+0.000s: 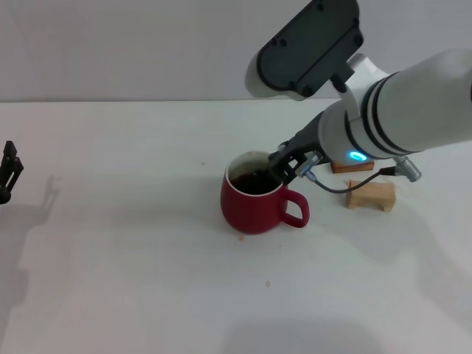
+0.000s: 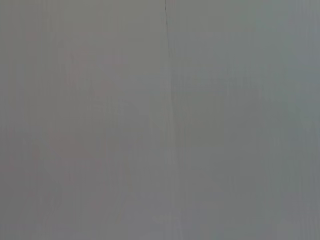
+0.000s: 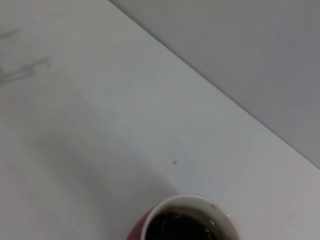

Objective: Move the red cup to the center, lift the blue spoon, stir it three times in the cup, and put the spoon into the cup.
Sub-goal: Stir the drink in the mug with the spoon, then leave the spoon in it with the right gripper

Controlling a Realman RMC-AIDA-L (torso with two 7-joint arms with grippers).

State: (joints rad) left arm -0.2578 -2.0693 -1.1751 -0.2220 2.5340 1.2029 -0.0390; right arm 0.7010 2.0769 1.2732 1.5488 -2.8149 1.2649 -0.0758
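The red cup (image 1: 254, 203), a rounded dark red ceramic mug with a white inner wall and a loop handle turned to my right, stands on the white tabletop (image 1: 133, 243) near its middle, and I see dark liquid filling it. My right gripper (image 1: 284, 166) hangs at the cup's far right rim, though I cannot tell how its fingers stand or whether they grip anything. Beyond it lie a tan wooden block (image 1: 372, 195) and an orange-brown rectangular block (image 1: 343, 167), while my left gripper (image 1: 7, 171) waits at the table's far left edge.
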